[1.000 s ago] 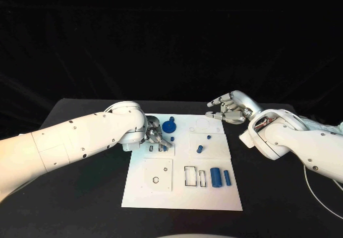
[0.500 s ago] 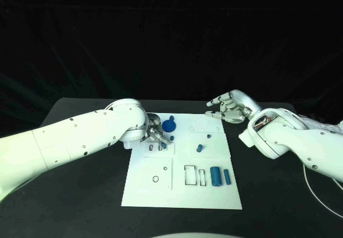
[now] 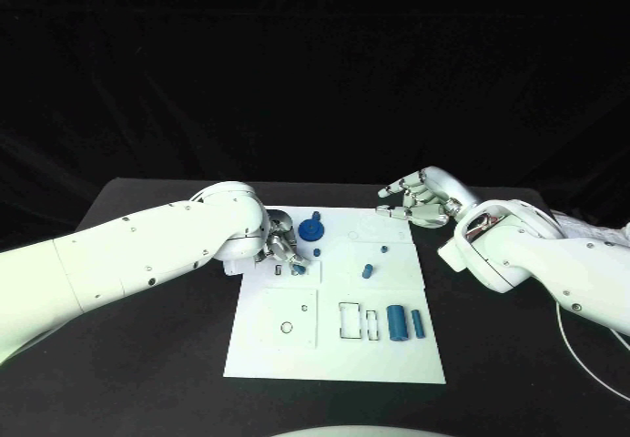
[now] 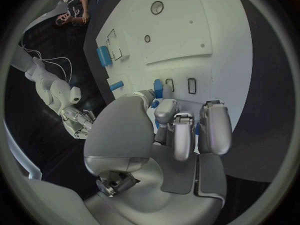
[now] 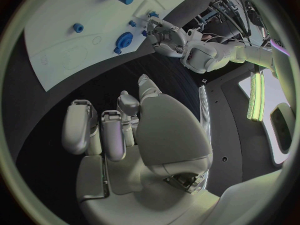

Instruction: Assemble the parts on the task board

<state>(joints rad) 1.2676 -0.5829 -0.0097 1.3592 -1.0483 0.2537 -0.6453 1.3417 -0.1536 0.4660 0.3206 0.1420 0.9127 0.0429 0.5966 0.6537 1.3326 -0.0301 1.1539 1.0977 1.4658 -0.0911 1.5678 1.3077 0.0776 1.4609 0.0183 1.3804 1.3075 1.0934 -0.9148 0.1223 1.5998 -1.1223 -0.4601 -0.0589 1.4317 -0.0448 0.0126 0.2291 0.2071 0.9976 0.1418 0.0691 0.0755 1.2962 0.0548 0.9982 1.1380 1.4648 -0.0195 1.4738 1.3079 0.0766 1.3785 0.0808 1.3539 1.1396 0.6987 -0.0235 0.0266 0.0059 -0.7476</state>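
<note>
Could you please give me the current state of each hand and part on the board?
left hand: fingers curled down onto the task board, apparently pinching a small blue part
right hand: curled, holding nothing
blue gear: lying on board
two blue cylinders: lying side by side

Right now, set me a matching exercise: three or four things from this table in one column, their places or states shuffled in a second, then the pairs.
Things:
1. left hand
2. right hand
3. two blue cylinders
4. blue wheel

Places or states:
A. lying side by side near the task board's right edge
B. raised by the board's far right corner, holding nothing
C. fingers down on the board's left side
D. near the board's far edge

Pairs: 1-C, 2-B, 3-A, 4-D
</note>
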